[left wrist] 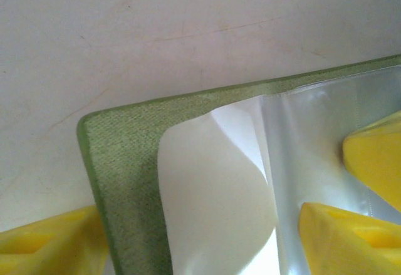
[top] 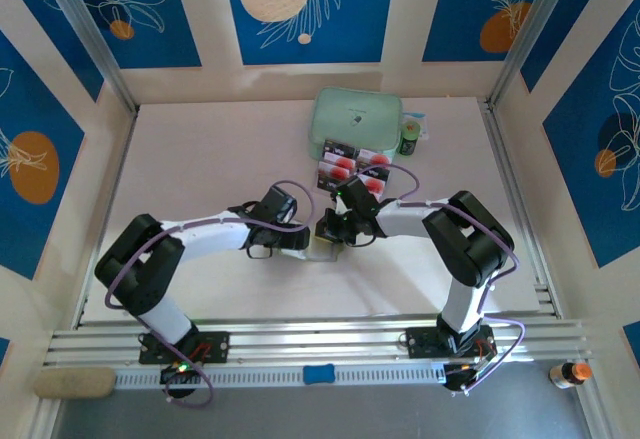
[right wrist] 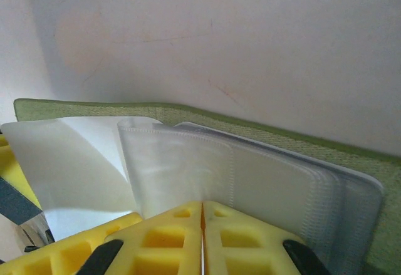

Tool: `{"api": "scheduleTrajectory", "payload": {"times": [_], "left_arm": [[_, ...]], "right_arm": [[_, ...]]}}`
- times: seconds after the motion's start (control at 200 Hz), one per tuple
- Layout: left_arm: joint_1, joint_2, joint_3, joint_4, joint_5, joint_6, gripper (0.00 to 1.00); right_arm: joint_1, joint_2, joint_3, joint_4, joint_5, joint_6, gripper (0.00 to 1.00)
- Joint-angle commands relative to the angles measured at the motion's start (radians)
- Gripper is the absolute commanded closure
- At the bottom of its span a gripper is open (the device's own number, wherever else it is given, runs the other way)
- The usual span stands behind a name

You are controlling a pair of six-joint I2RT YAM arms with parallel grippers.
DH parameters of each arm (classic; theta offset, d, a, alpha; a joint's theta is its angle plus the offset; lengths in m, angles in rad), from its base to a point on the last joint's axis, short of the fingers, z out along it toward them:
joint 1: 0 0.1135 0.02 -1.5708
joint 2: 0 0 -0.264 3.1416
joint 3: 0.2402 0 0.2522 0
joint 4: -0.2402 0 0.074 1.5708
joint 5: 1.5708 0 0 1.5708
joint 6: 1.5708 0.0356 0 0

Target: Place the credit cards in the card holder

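Two hands meet at the card holder (left wrist: 122, 162), which lies open on the table (top: 200, 159) between them. On the holder's left side, the left hand (left wrist: 194, 237) has its jaws spread wide over the holder's corner. One yellow finger (left wrist: 44, 243) is just outside the green cloth border and the other rests on the clear pockets (left wrist: 313, 131). It grips nothing, and I judge that it only steadies the holder. The holder looks light and soft, with olive cloth outside, a white leaf (left wrist: 213, 187) curling up, and thin shiny film inside. I expect this film to be slippery and ready to fall shut, so the holder is better held at the firmer cloth border than by the film. On the holder's right side, the right hand (right wrist: 202, 231) has its pads pressed together over the pockets. I cannot tell whether a film is caught between them. Beyond the holder and a little to its right, apart from it, the credit cards (top: 352, 167) lie flat. They seem thin, stiff and light. Lying flat, they give little to grip, so I would pinch one by a free edge, across its two faces, and slide it in edge first.
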Motion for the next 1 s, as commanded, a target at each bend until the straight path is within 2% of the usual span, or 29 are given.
{"api": "scheduleTrajectory", "payload": {"times": [0.0, 0.065, 0.185, 0.305, 0.755, 0.995], "left_arm": [[-0.01, 0.02, -0.021, 0.012, 0.017, -0.009, 0.25], [-0.01, 0.024, -0.021, 0.015, 0.017, -0.009, 0.27], [-0.01, 0.026, -0.024, 0.018, 0.019, -0.009, 0.3], [-0.01, 0.024, -0.027, 0.019, 0.019, -0.009, 0.3], [-0.01, 0.002, -0.039, 0.024, 0.012, -0.012, 0.3], [-0.004, -0.069, -0.05, 0.023, -0.003, -0.016, 0.23]], "right_arm": [[-0.007, -0.011, 0.005, -0.002, -0.028, 0.011, 0.91], [-0.015, -0.026, -0.001, -0.002, -0.027, 0.01, 0.85], [-0.033, -0.061, -0.019, -0.003, -0.014, 0.01, 0.66], [-0.048, -0.079, -0.031, -0.01, -0.005, 0.008, 0.56], [-0.048, -0.038, -0.016, 0.052, -0.081, 0.035, 0.55], [-0.043, -0.041, -0.001, 0.102, -0.151, 0.09, 0.55]]}}
